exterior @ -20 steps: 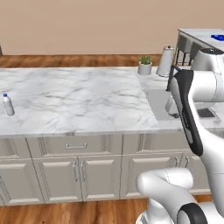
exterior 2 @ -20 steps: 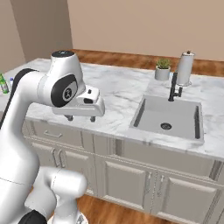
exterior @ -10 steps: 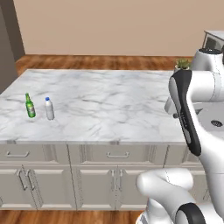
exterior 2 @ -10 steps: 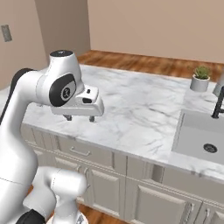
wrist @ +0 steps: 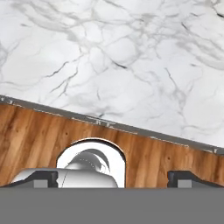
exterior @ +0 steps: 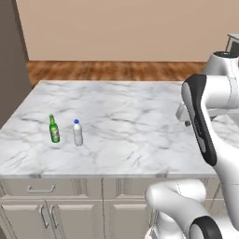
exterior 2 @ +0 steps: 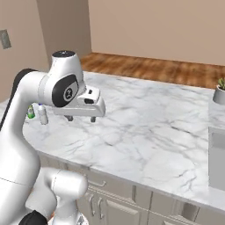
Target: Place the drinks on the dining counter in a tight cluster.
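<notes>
Left base view: two bottles are seen on the marble counter, toward its front left. One green bottle and one clear bottle with a blue cap are stood upright, just beside each other, not touching, green to the left. One drawer handle and four door handles are counted on the cabinet front below. One arm is raised at the right of the frame, well apart from both bottles.

Right base view: the same two bottles are partly hidden behind the arm at the left edge; the clear one is shown better than the green one. The gripper is held above the counter, fingers pointed down, set apart, nothing between them. One potted plant is seen at the far right.

Hand view: marble top, its edge and wood floor are seen from above. Two finger tips are shown wide apart at the bottom, nothing held.
</notes>
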